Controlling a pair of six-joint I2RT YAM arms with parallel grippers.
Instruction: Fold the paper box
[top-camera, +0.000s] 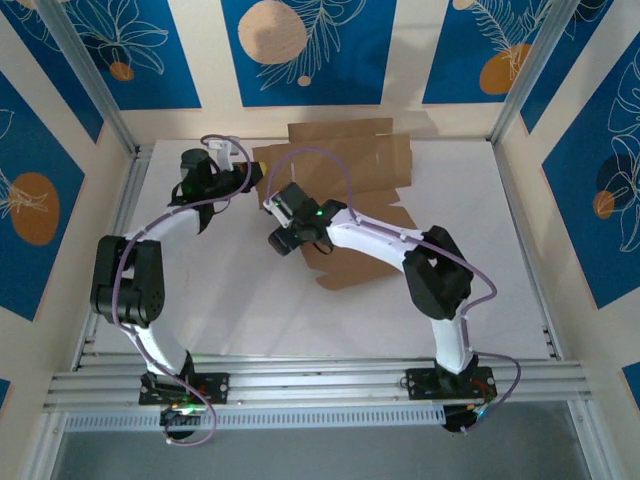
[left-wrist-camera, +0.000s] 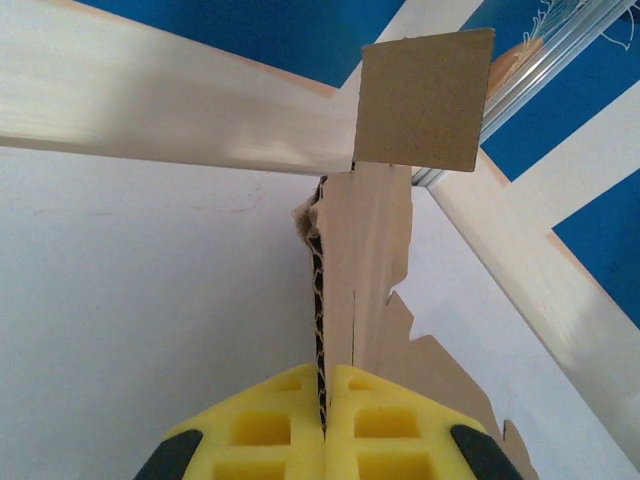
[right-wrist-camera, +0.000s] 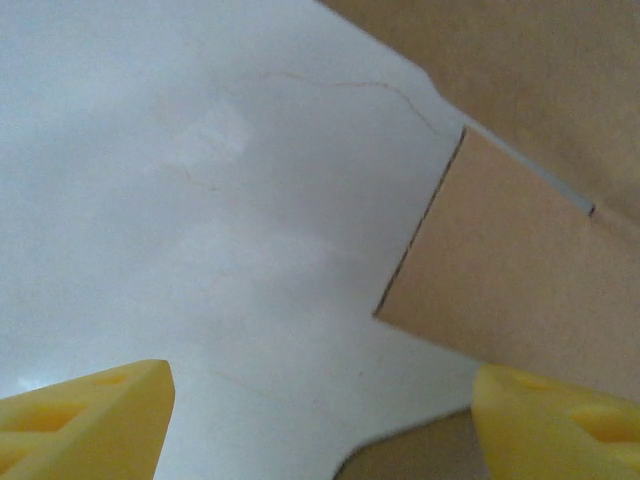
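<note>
Evidently early-stage: the paper box (top-camera: 350, 160) lies mostly flat on the bench (top-camera: 500, 290) at upper centre of the top view. The left pincer (left-wrist-camera: 322, 405) pinches its upturned edge; the right pincer (right-wrist-camera: 320, 400) hangs spread beside a flat flap (right-wrist-camera: 520, 270). Nearly all folds appear undone.
</note>
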